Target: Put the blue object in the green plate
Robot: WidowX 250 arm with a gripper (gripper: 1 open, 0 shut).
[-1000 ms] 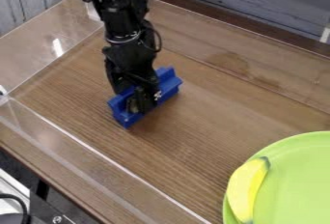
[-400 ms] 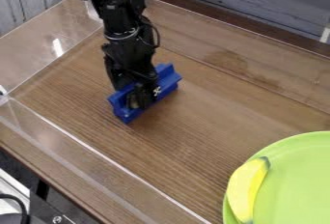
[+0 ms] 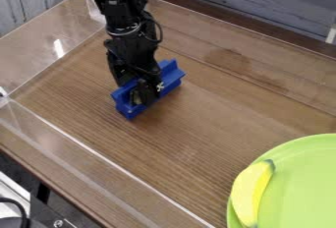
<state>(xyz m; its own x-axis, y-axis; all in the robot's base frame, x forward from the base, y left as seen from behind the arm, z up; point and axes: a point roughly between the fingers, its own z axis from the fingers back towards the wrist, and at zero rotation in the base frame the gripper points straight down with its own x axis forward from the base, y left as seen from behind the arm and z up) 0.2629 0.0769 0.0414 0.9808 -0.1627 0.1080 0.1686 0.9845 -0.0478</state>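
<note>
While green plate with yellow banana lies at lower right, well apart from blue block. Block: on wooden table, lying diagonally. Black gripper: lowered over block, partly covering it. Spread or pinching: cannot tell, fingertips obscured.

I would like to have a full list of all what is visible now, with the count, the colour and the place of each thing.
blue block: one, bright blue, on the table's left part, under the claw
plate: one, lime green, lower right corner, cut by the picture edge
banana-like item: one, yellow, on the plate near its left rim
table: one, brown wood look, across the middle
wall boards: several, grey, behind the table
arm: one, black, from the top left
claw: one, black, at the block; its fingertips are hard to make out
</note>
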